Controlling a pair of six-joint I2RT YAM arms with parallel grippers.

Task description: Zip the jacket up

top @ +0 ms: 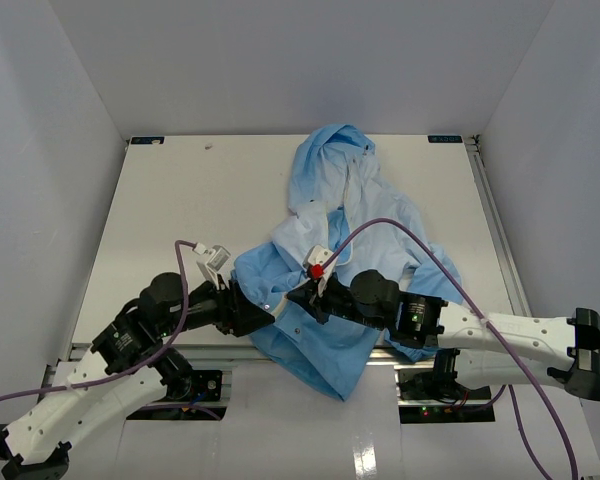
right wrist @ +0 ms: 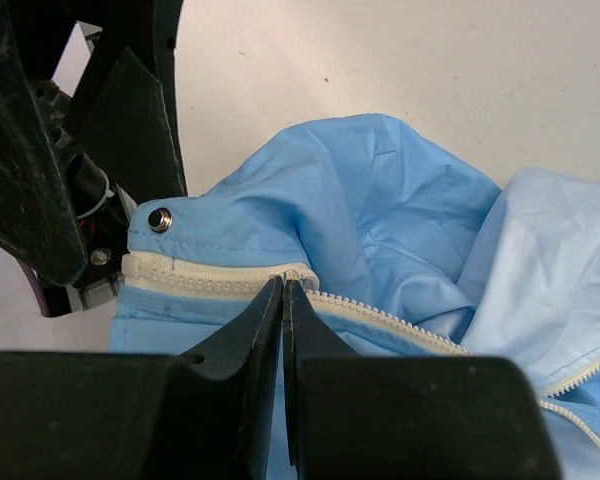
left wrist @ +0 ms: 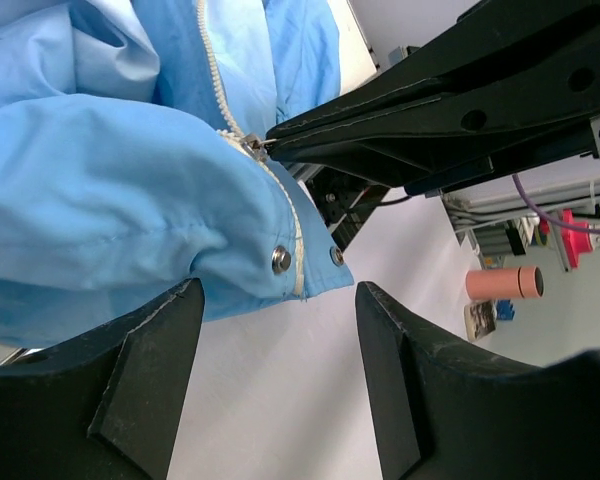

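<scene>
The light blue jacket (top: 352, 215) lies on the white table (top: 180, 200) with its hood at the far end and its hem hanging over the near edge. My right gripper (right wrist: 284, 283) is shut on the zipper slider (left wrist: 252, 148), low on the pale zipper (right wrist: 200, 276). Toward the hem the teeth are joined; beyond the slider they run apart. My left gripper (left wrist: 280, 295) is open just short of the hem corner (left wrist: 305, 265), which carries two metal snaps. Nothing sits between its fingers (left wrist: 150, 370). From above, both grippers meet at the jacket's lower front (top: 280, 305).
White walls enclose the table on three sides. A metal rail (top: 495, 230) runs along the right edge. Purple cables (top: 420, 240) arc over the right arm and the jacket. Past the near edge, off the table, lies a pink cylinder (left wrist: 503, 283) among clutter.
</scene>
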